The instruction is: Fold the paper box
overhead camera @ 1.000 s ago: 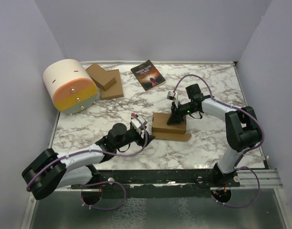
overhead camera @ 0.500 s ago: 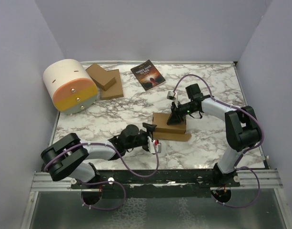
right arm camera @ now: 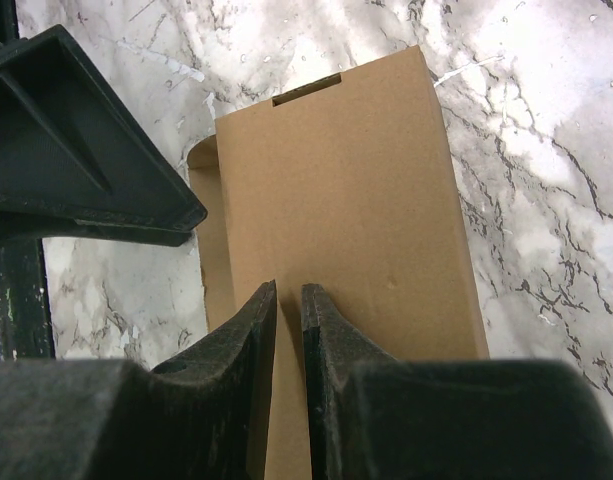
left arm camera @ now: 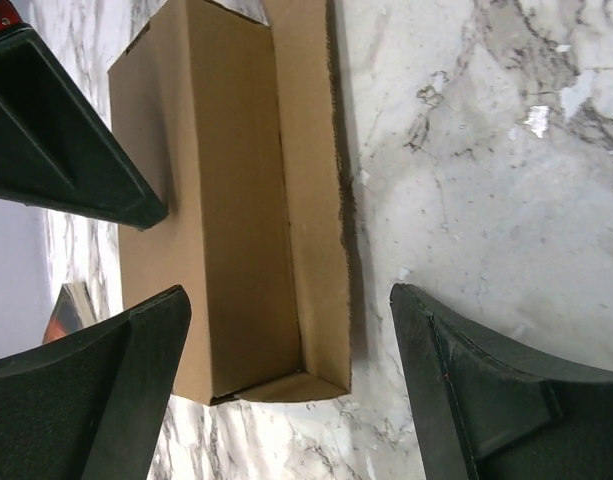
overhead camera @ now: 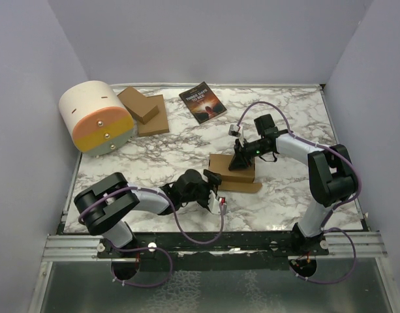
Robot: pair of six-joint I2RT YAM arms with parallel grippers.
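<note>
One paper box (overhead camera: pixel 231 171), one book (overhead camera: pixel 202 102), one cardboard stack (overhead camera: pixel 145 111).

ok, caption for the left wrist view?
Left gripper, jaws open, facing the partly folded paper box on the marble table.

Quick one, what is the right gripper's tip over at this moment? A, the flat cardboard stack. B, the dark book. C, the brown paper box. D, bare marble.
C: in the right wrist view the right gripper, its fingers nearly together, points down onto the top face of the paper box.
</note>
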